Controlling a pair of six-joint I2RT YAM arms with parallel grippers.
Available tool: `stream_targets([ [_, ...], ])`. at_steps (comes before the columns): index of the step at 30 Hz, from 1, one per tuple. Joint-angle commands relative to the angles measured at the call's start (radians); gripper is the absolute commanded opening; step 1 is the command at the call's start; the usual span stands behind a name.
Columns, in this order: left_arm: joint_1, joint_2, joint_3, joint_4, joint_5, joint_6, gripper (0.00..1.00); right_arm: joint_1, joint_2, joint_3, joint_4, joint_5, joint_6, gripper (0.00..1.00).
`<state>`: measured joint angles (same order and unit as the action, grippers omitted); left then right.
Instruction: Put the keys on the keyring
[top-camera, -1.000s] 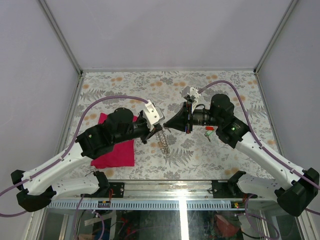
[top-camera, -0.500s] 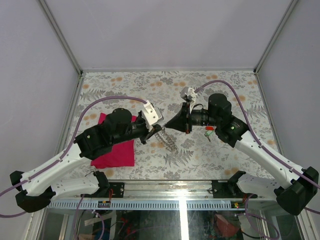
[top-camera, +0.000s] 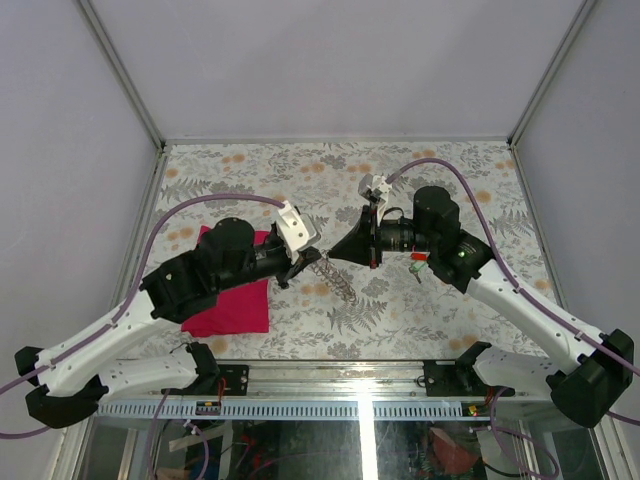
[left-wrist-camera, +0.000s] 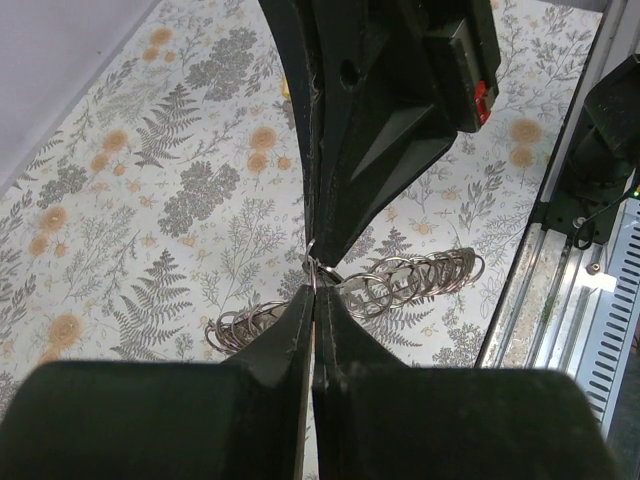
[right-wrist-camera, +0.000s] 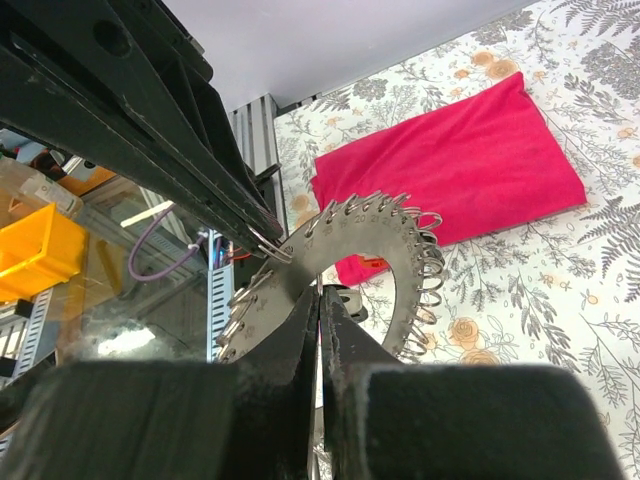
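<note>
Both shut: left end effector (left-wrist-camera: 313, 292) pinches keyring (left-wrist-camera: 420, 276), right end effector (right-wrist-camera: 320, 296) pinches just beside. Hold tight, open it gently.

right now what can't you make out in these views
keys: top view, mostly hidden by the right arm; only red and green specks show, too small to count.
keyring: left wrist view, the shut left end effector and right end effector meet at one link; whether the right one pinches it too is hidden by the tips.
magenta cloth: top view, partly under the left arm.
</note>
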<state>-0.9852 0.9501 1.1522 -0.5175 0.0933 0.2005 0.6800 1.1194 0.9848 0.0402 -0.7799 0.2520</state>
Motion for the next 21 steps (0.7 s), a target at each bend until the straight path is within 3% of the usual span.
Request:
stream_targets([
  [1, 0.003, -0.036, -0.004, 0.102, 0.024, 0.01, 0.0, 0.008, -0.001, 0.017, 0.082, -0.042, 0.041, 0.0],
  [21, 0.003, -0.03, -0.003, 0.095, 0.028, 0.005, 0.0, 0.012, -0.044, 0.017, 0.112, -0.162, 0.004, 0.0],
])
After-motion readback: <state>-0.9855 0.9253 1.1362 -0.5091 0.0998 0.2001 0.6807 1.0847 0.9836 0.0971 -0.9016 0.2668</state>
